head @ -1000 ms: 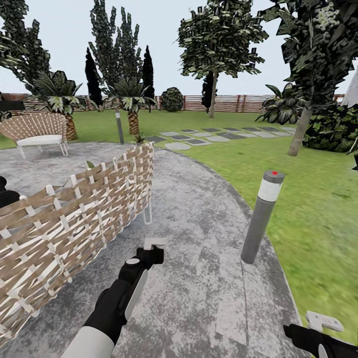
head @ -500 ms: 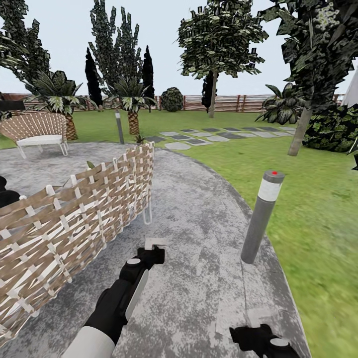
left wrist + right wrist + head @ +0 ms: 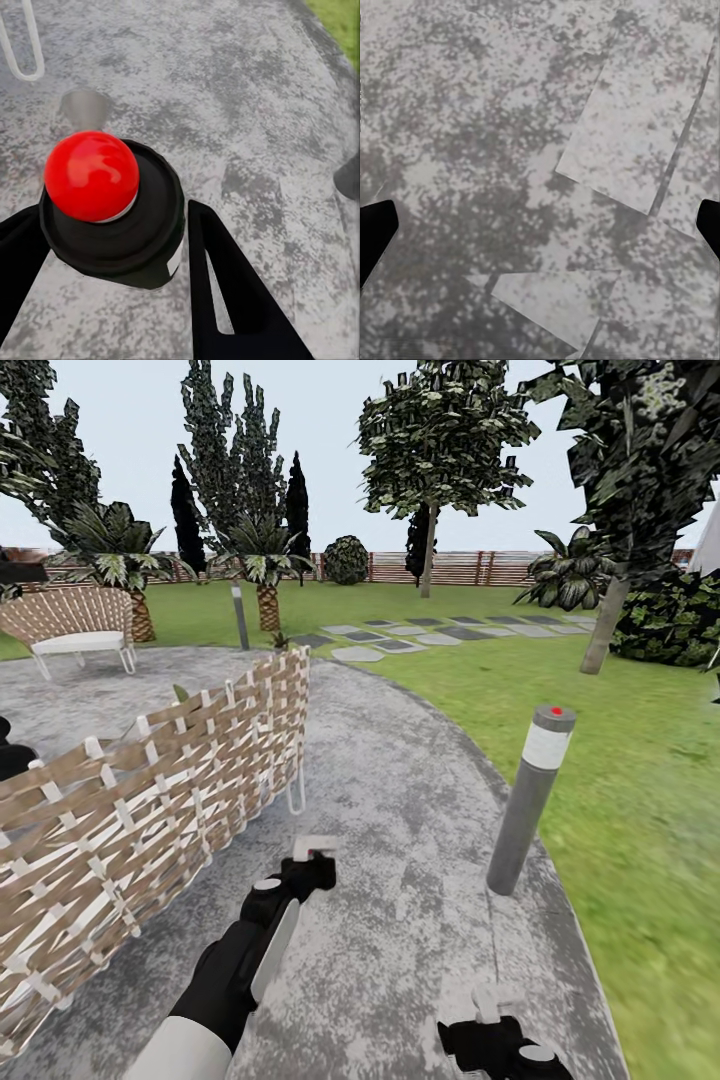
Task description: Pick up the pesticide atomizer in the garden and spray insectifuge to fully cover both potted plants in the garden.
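Observation:
In the garden, my left gripper [image 3: 308,863] hovers low over the round grey patio [image 3: 400,780], shut on the pesticide atomizer [image 3: 313,847]. The left wrist view shows the atomizer's dark body and red dot [image 3: 94,176] between the black fingers [image 3: 217,277]. My right gripper [image 3: 487,1008] hangs at the bottom of the head view; its fingertips stand wide apart over bare paving in the right wrist view [image 3: 544,225]. A small tuft of pointed green leaves [image 3: 281,640], maybe one of the potted plants, shows past the woven chair's far end, its pot hidden.
A big woven chair back [image 3: 150,800] stands close on my left. A grey lamp post [image 3: 528,800] with a white band and red dot rises at the patio's right edge, lawn [image 3: 640,810] beyond. Farther off are another chair [image 3: 75,625], palms, stepping stones and a fence.
My right arm has swung leftward from the bottom-right corner to the lower middle of the head view. The left gripper and atomizer have barely moved.

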